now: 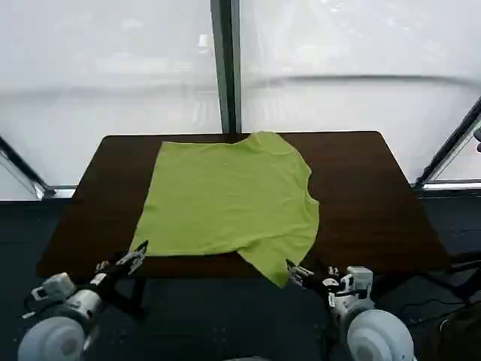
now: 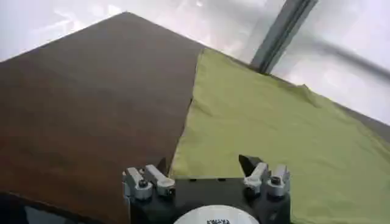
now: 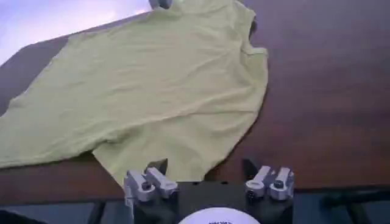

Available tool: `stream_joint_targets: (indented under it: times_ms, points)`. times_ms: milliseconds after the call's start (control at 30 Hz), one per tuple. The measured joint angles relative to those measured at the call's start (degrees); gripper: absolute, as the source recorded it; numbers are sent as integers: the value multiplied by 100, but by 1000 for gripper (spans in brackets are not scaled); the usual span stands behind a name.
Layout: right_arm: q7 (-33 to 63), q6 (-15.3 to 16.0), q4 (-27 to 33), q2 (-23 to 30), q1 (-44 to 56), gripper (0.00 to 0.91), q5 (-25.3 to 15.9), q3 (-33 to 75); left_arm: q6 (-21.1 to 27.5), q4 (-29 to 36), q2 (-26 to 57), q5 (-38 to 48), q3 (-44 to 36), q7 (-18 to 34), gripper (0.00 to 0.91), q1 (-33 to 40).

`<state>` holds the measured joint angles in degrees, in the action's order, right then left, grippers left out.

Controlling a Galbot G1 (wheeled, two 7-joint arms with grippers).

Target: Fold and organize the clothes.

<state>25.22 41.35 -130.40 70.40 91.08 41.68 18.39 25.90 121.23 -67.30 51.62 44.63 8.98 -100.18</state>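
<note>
While T-shirt (image 1: 229,199) lies flat, hands (image 1: 137,256) (image 1: 295,274) gape

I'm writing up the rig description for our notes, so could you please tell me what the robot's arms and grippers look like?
Both arms end in rounded white-grey housings. The left gripper and right gripper have black bodies and slim dark fingers on silvery metal linkages with small round bolts. Each wrist view shows a white disc with tiny dark lettering.
</note>
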Motion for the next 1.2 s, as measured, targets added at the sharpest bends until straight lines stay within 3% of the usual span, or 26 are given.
stream_joint_targets:
  times_ms: [200, 233, 267, 367, 400, 433, 467, 500, 533, 600, 900, 1200]
  points:
    - [5, -2, -17, 2, 95, 868, 20, 39, -6, 154, 5, -4, 80, 13, 848, -203]
    - [5, -2, -33, 1, 119, 702, 30, 57, -6, 176, 15, -10, 98, 17, 761, -243]
    - [6, -2, -44, -3, 140, 683, 38, 74, -6, 216, 25, -23, 122, 22, 692, -281]
    - [0, -1, -68, -36, 204, 536, 65, 158, -6, 361, 27, -43, 200, 35, 283, -445]
    - [-2, 0, -86, -48, 221, 517, 69, 181, -11, 411, 14, -55, 223, 36, 215, -516]
    - [-2, 1, -109, -61, 247, 390, 82, 210, -18, 463, 1, -56, 244, 36, 107, -577]
    - [4, 3, -140, -75, 270, 351, 101, 233, -28, 519, -13, -56, 262, 36, 59, -638]
    - [17, 7, -181, -106, 312, 107, 156, 275, -28, 565, -38, -55, 271, 38, 29, -670]
    - [31, 12, -217, -128, 344, 59, 199, 308, -23, 609, -58, -53, 272, 46, 0, -673]
    - [47, 17, -329, -201, 423, 0, 272, 399, -16, 683, -116, 11, 268, 55, 0, -633]
    - [52, 35, -806, -516, 880, 0, 405, 768, 82, 765, -381, 279, 260, 195, 0, 56]
    - [-41, -94, -655, -538, 300, 0, 438, 819, 138, 294, -359, 306, -29, 360, 0, 1168]
